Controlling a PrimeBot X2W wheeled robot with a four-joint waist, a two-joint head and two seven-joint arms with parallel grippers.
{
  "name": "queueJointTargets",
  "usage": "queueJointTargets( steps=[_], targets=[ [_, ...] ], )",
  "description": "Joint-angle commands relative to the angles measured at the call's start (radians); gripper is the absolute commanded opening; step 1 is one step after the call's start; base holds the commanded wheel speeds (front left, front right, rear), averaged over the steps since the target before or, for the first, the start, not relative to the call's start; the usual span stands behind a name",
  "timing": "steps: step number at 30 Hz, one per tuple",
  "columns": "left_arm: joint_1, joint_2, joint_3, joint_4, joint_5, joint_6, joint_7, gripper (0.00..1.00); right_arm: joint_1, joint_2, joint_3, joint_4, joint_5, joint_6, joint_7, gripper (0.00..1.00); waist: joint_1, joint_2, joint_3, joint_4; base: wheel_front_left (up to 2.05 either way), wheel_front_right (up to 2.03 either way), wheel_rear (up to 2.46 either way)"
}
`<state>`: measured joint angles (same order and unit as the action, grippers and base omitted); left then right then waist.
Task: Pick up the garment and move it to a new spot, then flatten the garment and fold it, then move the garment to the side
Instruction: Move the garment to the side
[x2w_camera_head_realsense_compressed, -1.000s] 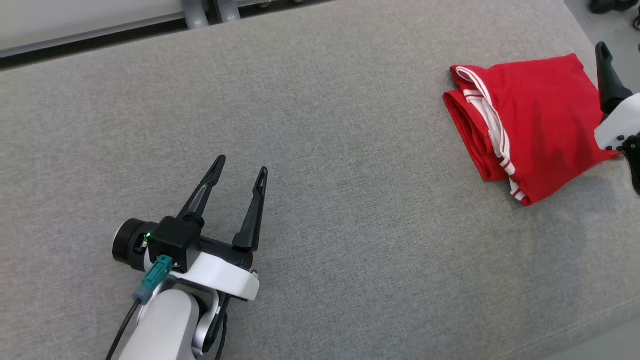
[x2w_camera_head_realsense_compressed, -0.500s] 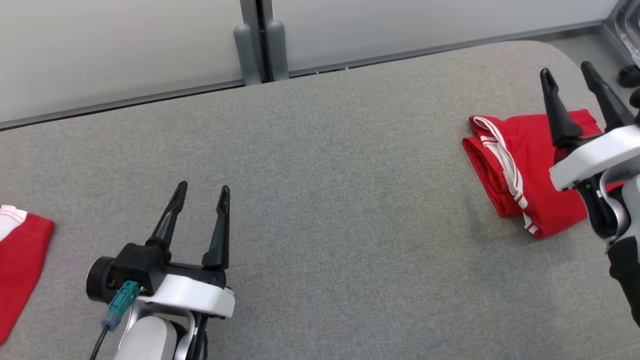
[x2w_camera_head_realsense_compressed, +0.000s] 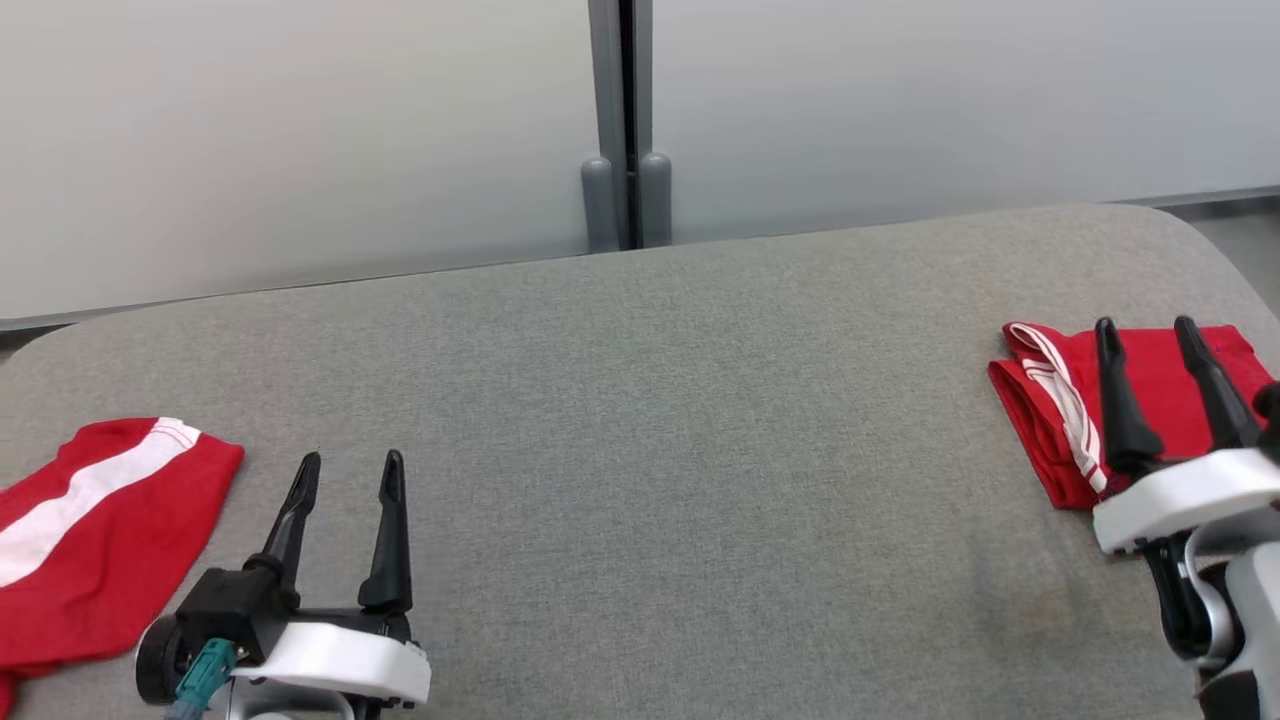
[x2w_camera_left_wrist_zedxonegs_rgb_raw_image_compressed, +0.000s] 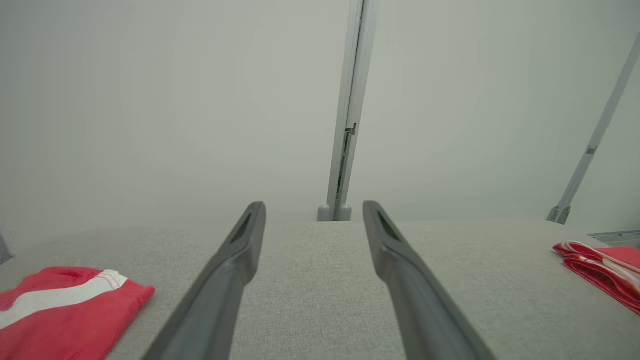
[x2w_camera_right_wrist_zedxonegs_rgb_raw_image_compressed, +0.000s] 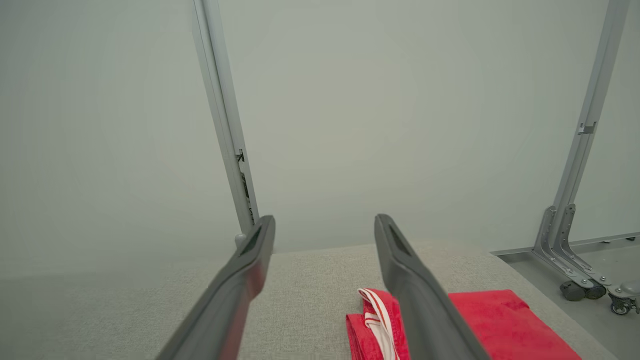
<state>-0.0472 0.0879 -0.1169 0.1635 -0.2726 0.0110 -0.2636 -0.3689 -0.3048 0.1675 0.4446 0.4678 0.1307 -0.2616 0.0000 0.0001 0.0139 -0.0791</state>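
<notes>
Both arms moving, nothing held. Left gripper (x2w_camera_head_realsense_compressed: 350, 462) is raised over the near-left part of the grey fabric-covered table (x2w_camera_head_realsense_compressed: 640, 420), jaws spread wide and empty, fingers pointing toward the far edge. Right gripper (x2w_camera_head_realsense_compressed: 1145, 325) is at the near-right, jaws also wide apart and empty. In the head view its fingers overlap the folded red garment (x2w_camera_head_realsense_compressed: 1040, 440), but the right wrist view shows them raised above the cloth, not gripping it.

The folded red garment lies at the right edge of the table, a compact stack with white-striped trim along its left side, flat on the surface.

Progress, as a judgement: this piece looks finished. It is folded and parked at the side, so pick, flatten, fold and move-aside all read as done for it. Nothing left but pulling the arms clear.

A second red garment (x2w_camera_head_realsense_compressed: 90, 560) with a broad white stripe lies at the left edge, partly cut off by the frame. Cannot tell whether it is folded. If it also needs doing, that one is untouched, and the left gripper is the nearer one.

Behind the table: pale wall panels with a grey post (x2w_camera_head_realsense_compressed: 628, 120).
</notes>
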Motion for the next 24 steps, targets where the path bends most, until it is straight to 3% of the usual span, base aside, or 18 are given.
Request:
queueJointTargets(
  steps=[1,15,24],
  targets=[
    [0.008,0.003,0.006,0.003,-0.002,0.006,-0.001,1.0,0.018,0.003,-0.005,-0.01,-0.01,0.0,-0.004,1.0,0.0,-0.0001,-0.02,0.022,0.0,0.0,0.0],
    [0.065,-0.006,0.029,0.035,0.021,-0.01,0.0,1.0,0.293,0.089,-0.106,-0.227,-0.113,0.0,-0.004,1.0,0.0,-0.0001,-0.053,0.091,0.0,0.0,0.0],
    [0.052,-0.018,0.031,0.053,0.032,-0.032,0.0,1.0,0.325,0.118,-0.112,-0.238,-0.135,0.0,-0.004,1.0,0.0,-0.0001,-0.05,0.094,0.0,0.0,0.0]
  ],
)
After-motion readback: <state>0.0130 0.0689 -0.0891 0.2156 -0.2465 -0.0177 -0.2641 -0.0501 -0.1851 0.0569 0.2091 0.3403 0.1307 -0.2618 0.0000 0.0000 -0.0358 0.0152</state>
